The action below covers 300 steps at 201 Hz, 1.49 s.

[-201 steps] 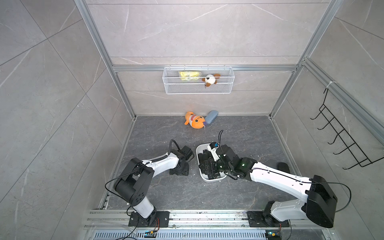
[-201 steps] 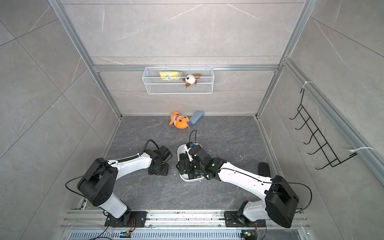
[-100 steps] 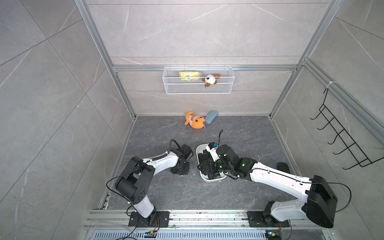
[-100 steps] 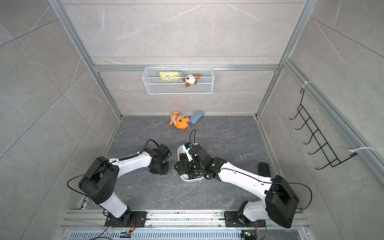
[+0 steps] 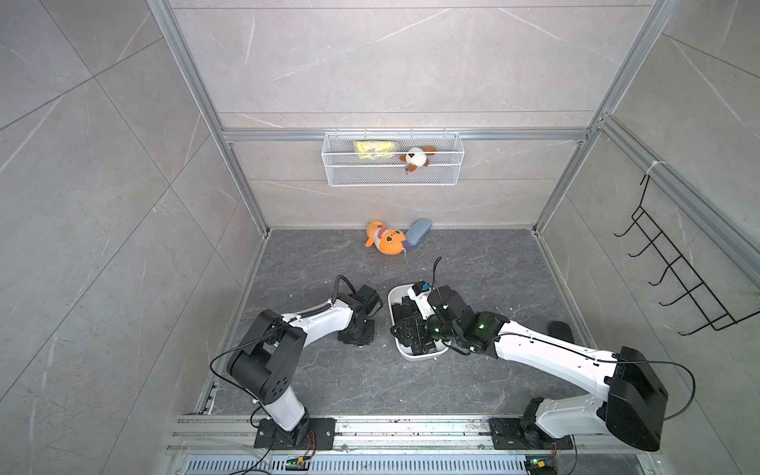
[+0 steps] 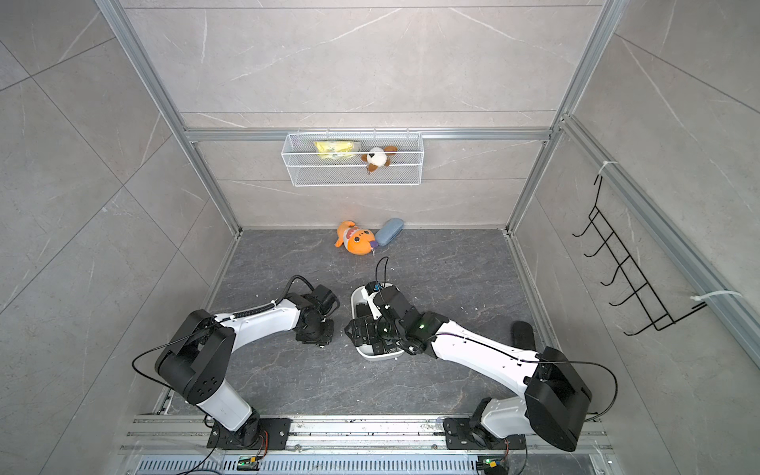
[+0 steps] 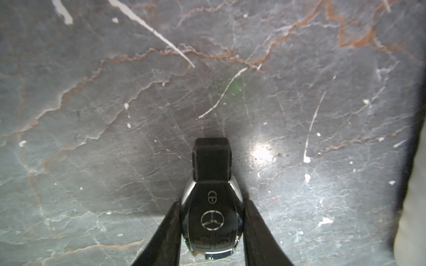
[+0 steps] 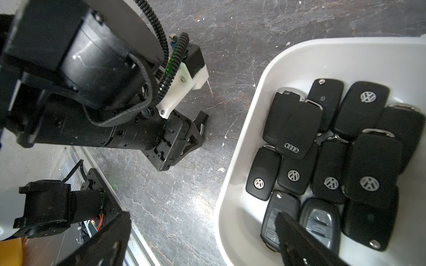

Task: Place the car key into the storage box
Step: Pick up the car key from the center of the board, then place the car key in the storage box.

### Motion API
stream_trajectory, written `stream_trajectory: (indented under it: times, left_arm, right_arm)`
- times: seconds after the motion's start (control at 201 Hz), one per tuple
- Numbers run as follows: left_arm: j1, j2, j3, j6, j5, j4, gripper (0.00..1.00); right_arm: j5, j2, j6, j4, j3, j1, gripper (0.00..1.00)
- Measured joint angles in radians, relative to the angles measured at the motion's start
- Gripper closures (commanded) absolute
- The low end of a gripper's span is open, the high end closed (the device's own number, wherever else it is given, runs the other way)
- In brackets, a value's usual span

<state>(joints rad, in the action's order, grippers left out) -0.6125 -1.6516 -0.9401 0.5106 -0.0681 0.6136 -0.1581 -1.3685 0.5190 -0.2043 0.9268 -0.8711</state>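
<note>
Nearest you, the left gripper (image 7: pixel 212 203) is down on the dark stone floor (image 7: pixel 115 115). Its black fingers (image 7: pixel 166 235) pinch the car key (image 7: pixel 211 221) across the wide part of its body, one against each chrome flank. The key lies flat, emblem up, with its narrow black nose pointing away from the wrist. It is not yet lifted and not yet in the box.

Judge the key as small, light and rigid. Its glossy shell and rounded, tapering metal sides look slippery, so it could squirt toward the nose under a hard squeeze. Hold it where the fingers sit now, at the widest section beside the emblem, with the tips low near the floor. Avoid the nose.

Just beyond, to the key's right, is the storage box (image 8: pixel 242 161), near the key but not touching it. It already holds a pile of black fobs (image 8: pixel 334 161), so set the key on top. The right gripper (image 8: pixel 201 214) hovers there with its jaws spread wide and empty, one finger over the fobs and one outside the wall.

Farther back, an orange plush toy (image 5: pixel 384 242) and a blue-grey case (image 5: pixel 418 231) lie by the rear wall. A wire basket (image 5: pixel 370 179) hangs above them.
</note>
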Motion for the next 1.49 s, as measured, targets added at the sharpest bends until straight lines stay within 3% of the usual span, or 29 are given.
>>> stream_trajectory:
  times: [0.328, 0.662, 1.02, 1.493]
  left_arm:
    - [-0.015, 0.109, -0.05, 0.097, -0.002, 0.086, 0.69]
    - [-0.172, 0.128, -0.217, 0.292, -0.062, 0.191, 0.69]
    - [-0.342, -0.145, -0.512, 0.459, -0.113, 0.247, 0.69]
    - [-0.363, -0.349, -0.634, 0.489, -0.082, 0.241, 0.68]
  right_arm:
    - [0.014, 0.018, 0.0, 0.008, -0.028, 0.0, 0.0]
    - [0.082, 0.145, 0.0, -0.013, -0.097, 0.0, 0.0]
    - [0.168, 0.323, 0.001, -0.095, -0.171, 0.0, 0.01]
    - [0.238, 0.49, 0.035, -0.204, -0.257, 0.006, 0.0]
